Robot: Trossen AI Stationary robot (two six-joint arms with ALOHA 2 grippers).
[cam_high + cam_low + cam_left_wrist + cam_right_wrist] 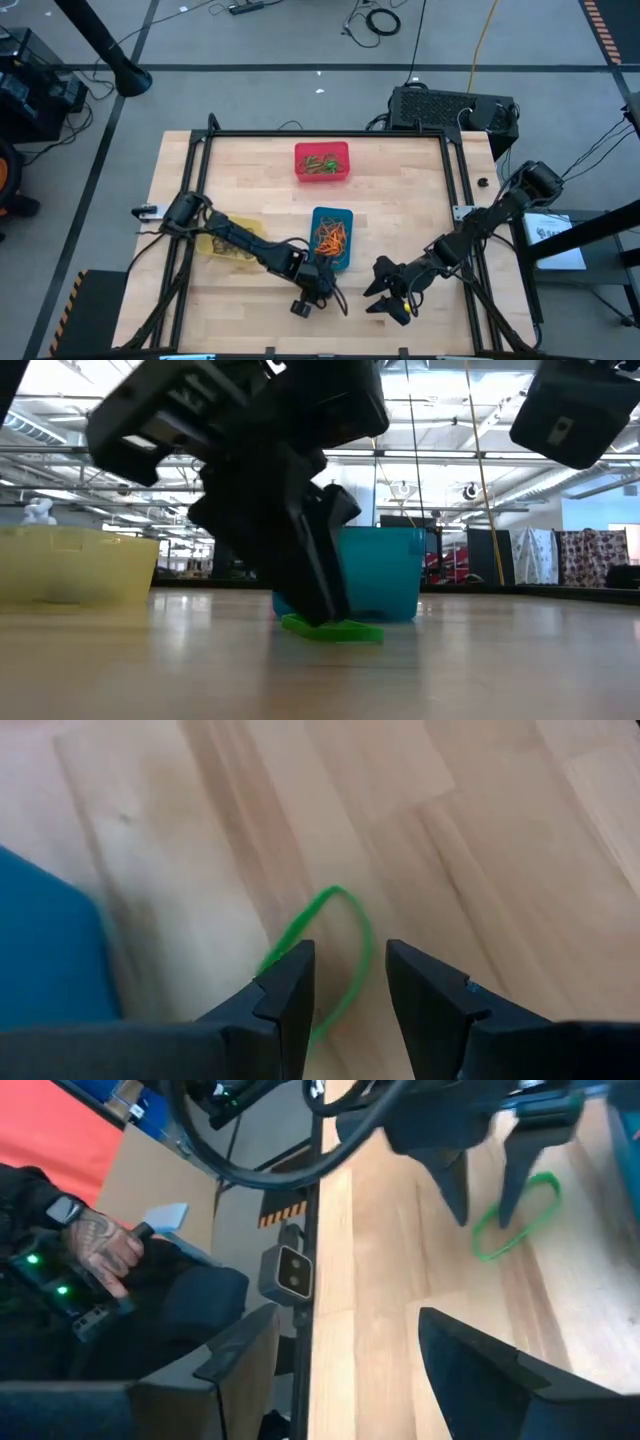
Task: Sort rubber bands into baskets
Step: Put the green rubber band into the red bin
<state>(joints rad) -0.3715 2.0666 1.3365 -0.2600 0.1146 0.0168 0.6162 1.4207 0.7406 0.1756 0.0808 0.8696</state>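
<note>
A green rubber band (345,925) lies flat on the wooden table just in front of the blue basket (332,236). My left gripper (350,985) is down at it, open, pointing steeply down, one finger on either side of the band's near strand. In the low view its fingertips (325,615) reach down to the band (345,630). My right gripper (388,298) hangs open above the table to the right of it, with nothing between its fingers. The blue basket holds orange bands, the red basket (322,162) green and orange ones. The yellow basket (222,242) is partly hidden under my left arm. My left gripper comes at the green band from above, slanting, with the band's near strand (352,982) between its open fingers. I cannot tell whether a fingertip touches the band. The band lies flat on the table.
The blue basket (385,575) stands right behind the band and the yellow basket (75,565) to its left. A black frame (330,133) runs round the table. In the right wrist view a person's hand (100,1245) shows beyond the table's edge.
</note>
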